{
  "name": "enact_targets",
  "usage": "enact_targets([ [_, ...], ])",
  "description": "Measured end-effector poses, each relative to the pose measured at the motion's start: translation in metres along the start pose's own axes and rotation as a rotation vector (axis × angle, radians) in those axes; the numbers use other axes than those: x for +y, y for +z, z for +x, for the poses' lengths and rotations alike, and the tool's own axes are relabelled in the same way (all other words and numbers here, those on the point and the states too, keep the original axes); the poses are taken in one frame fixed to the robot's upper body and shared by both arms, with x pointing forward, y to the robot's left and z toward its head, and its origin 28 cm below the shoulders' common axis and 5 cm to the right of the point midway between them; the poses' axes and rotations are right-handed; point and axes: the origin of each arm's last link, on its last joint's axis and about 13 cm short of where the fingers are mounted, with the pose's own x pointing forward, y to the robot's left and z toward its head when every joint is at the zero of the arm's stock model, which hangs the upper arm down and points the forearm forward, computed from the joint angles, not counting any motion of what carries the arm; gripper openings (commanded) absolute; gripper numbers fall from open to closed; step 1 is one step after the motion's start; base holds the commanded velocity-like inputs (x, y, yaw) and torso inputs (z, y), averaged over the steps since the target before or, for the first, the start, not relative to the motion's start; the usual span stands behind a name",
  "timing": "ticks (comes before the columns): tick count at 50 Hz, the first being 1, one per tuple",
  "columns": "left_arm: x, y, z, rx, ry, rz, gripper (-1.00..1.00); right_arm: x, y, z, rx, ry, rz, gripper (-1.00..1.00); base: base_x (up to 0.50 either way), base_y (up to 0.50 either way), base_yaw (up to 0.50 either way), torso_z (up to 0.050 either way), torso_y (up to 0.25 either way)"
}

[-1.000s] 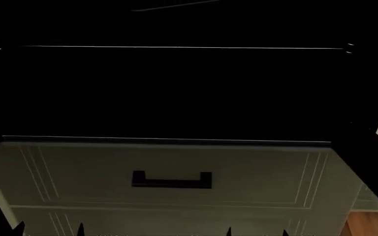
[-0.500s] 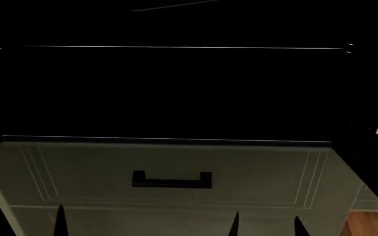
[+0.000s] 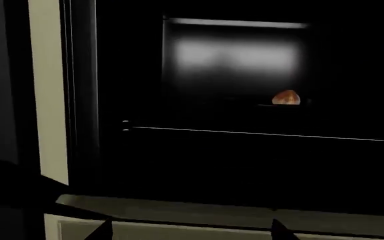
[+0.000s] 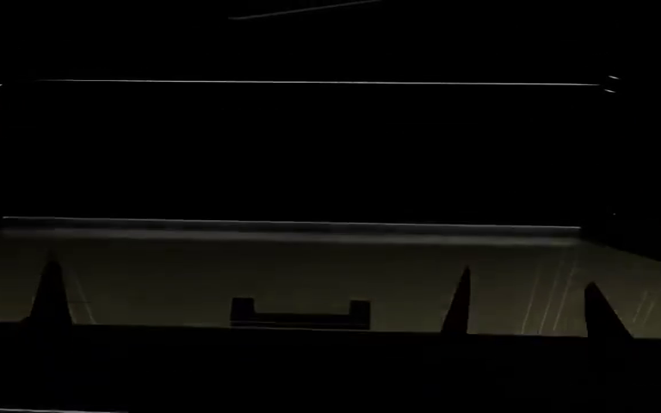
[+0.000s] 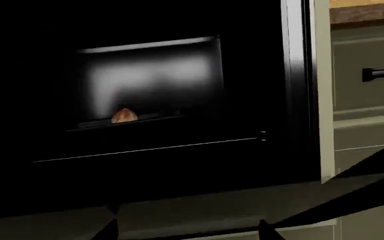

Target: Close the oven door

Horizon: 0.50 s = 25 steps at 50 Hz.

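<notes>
The oven door (image 4: pixel 307 370) hangs open, a wide black panel across the bottom of the head view with the pale green drawer (image 4: pixel 307 275) showing past it; it looks heavy, stiff and hinged, glossy glass likely slippery, so I'd push up under its front edge or bar handle; both wrist views face the dark oven cavity (image 3: pixel 235 65) with a small orange object (image 3: pixel 286 98) inside; left hand (image 3: pixel 188 231) and right hand (image 5: pixel 185 231) show spread fingertips, holding nothing.
</notes>
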Motion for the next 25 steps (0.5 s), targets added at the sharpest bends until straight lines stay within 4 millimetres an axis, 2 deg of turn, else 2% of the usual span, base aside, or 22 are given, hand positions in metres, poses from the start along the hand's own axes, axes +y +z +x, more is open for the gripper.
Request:
enact_targets([
  [12, -0.003, 0.036, 0.014, -0.022, -0.004, -0.014, 1.0, -0.002, 0.041, 0.015, -0.055, -0.016, -0.025, 1.0, 0.0, 0.0, 0.0, 0.0, 0.0],
  [25, -0.008, 0.07, 0.045, -0.028, 0.038, -0.027, 1.0, -0.007, 0.081, 0.047, -0.096, -0.045, -0.05, 1.0, 0.0, 0.0, 0.0, 0.0, 0.001],
])
